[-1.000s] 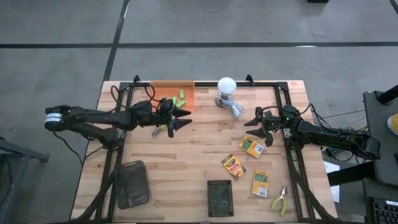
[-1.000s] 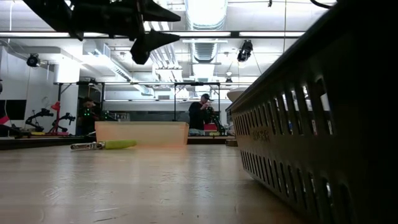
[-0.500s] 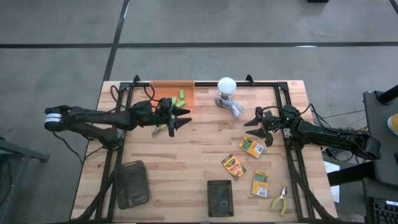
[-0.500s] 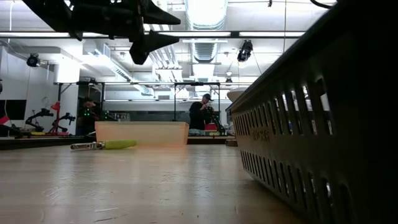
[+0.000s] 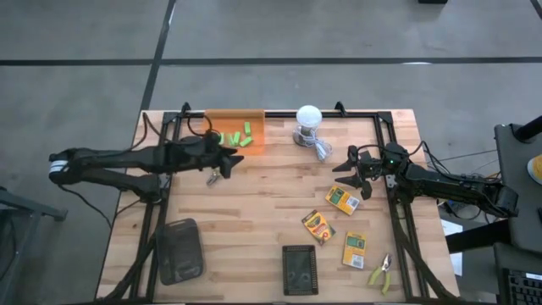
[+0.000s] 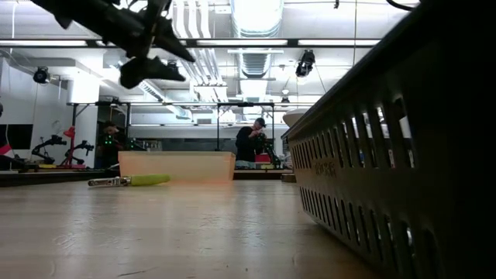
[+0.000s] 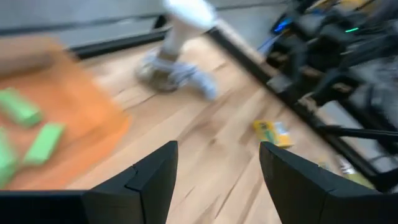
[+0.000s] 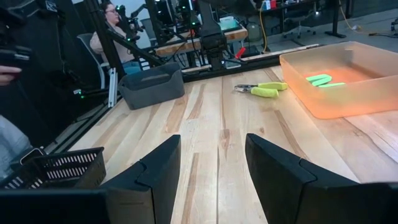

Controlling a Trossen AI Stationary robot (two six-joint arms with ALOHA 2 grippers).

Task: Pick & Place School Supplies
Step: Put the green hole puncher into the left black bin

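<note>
Several green blocks (image 5: 243, 135) are lying inside the orange bin (image 5: 236, 120) at the table's far edge, just beyond the left gripper (image 5: 227, 158), whose fingers are being held spread apart with nothing between them. One plier-like tool (image 5: 215, 177) is resting on the wood just beside that gripper, on its near side, apart from the bin. Three crayon boxes (image 5: 342, 199) are scattered on the right half of the table (image 5: 271, 203), the farthest one lying just by the right gripper (image 5: 353, 173), which is being held parted and empty above the boards. A second pair of pliers (image 5: 381, 273) is lying near the table's near right corner, well apart from both grippers. Two dark baskets (image 5: 179, 250) are standing along the near edge.
</note>
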